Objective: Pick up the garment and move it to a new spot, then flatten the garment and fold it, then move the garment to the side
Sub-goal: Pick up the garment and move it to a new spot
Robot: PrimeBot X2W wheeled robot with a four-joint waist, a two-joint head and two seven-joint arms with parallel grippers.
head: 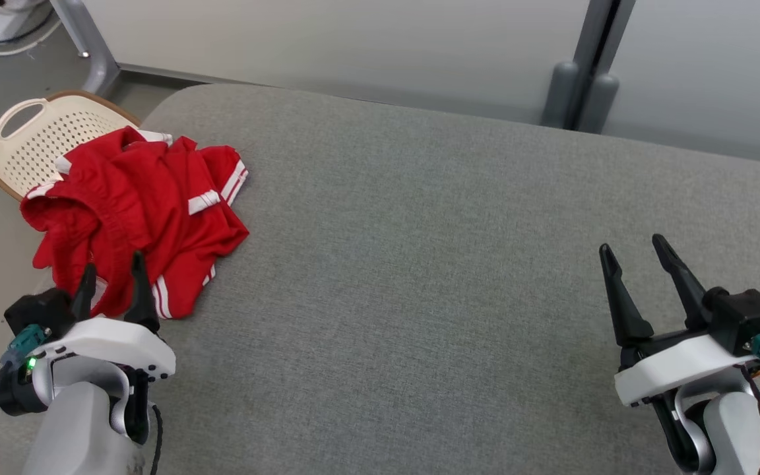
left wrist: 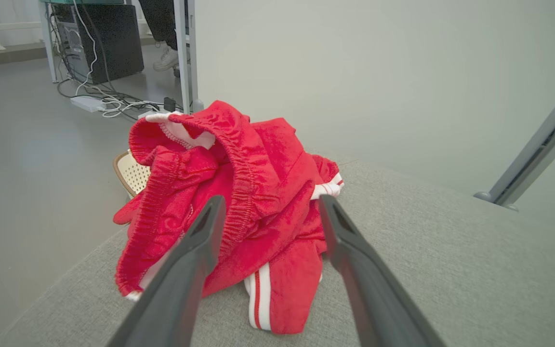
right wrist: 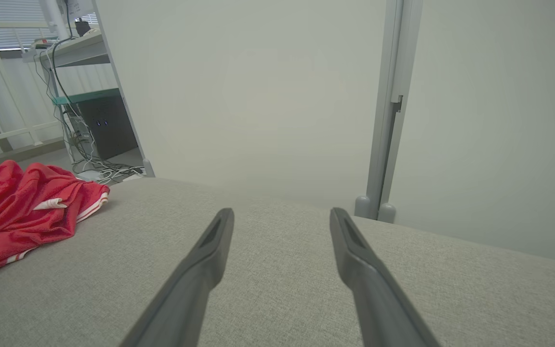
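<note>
The garment [head: 136, 211] is a crumpled red piece with white stripes and an elastic waistband, heaped at the far left corner of the grey table [head: 433, 264]. My left gripper [head: 113, 270] stands open just in front of the heap's near edge, its dark fingers apart and holding nothing. In the left wrist view the garment [left wrist: 248, 202] rises right beyond the spread fingertips of my left gripper [left wrist: 270, 205]. My right gripper [head: 631, 247] is open over bare table at the near right, far from the cloth. In the right wrist view my right gripper [right wrist: 282, 214] points at empty table, with the garment [right wrist: 22, 207] at the left edge.
A cream perforated basket [head: 43, 142] with a brown rim stands on the floor past the table's left corner, partly behind the garment. A pale partition wall with a grey post [head: 584, 79] runs along the table's far side. Cables and a computer case [left wrist: 104, 43] lie on the floor beyond.
</note>
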